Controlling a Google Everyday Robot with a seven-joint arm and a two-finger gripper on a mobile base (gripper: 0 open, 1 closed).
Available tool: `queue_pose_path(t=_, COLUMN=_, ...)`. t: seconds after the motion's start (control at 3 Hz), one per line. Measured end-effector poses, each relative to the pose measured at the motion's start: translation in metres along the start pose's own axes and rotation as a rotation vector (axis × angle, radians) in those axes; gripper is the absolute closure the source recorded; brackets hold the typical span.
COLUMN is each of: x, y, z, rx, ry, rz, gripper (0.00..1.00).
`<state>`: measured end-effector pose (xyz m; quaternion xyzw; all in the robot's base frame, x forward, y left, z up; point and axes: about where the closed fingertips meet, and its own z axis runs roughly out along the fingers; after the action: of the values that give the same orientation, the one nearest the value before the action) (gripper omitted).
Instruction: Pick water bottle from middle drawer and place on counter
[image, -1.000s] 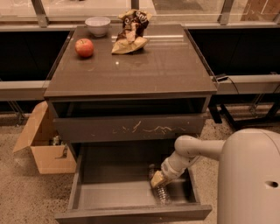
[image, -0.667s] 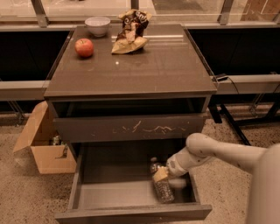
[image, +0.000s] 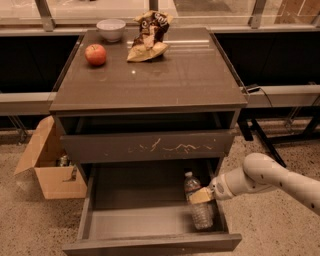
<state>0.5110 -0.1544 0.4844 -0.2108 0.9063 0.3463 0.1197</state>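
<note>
Inside the open middle drawer (image: 142, 219), toward its right wall, the tan fingers (image: 201, 195) of the gripper (image: 199, 196) pinch the water bottle (image: 198, 205) across its upper body. The bottle is clear with a white cap, and it is held nearly upright, cap up and base down. Whether its base rests on the grey drawer floor I cannot tell. The wrist behind the fingers is pale and rounded, and the cream arm (image: 272, 179) runs off to the right edge of the view, low over the floor.

The drawer is pulled well out, with a plain front rim. Above it is the shut drawer front (image: 147, 146), marked with pale scratches, and over that a dark open gap under the top slab. The worktop (image: 175, 75) is dark grey-brown and glossy and catches a streak of light near the back. On it a red apple (image: 95, 54) sits at the left, a white bowl (image: 111, 29) behind it at the back edge, and a crumpled snack bag (image: 148, 36) just right of the bowl.

The floor (image: 280, 230) is speckled stone. An open cardboard box (image: 49, 169) stands against the cabinet's left side. A grey ledge (image: 282, 95) runs behind, and dark recesses lie on both sides.
</note>
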Motion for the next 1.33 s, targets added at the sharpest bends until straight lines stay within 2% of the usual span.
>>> queue_pose_path(t=0.33, x=-0.002, y=0.002, z=0.004, rx=-0.003, ry=0.006, rz=-0.003, gripper=1.00)
queue_pose_path(t=0.67, x=-0.007, y=0.024, z=-0.015, rx=-0.012, ry=-0.032, rz=-0.064, gripper=1.00)
queue_pose_path(t=1.0, x=-0.012, y=0.071, z=-0.056, rx=0.019, ry=-0.102, rz=-0.199, gripper=1.00)
queue_pose_path(t=1.33, x=-0.020, y=0.136, z=-0.115, rx=0.093, ry=-0.165, rz=-0.367, gripper=1.00)
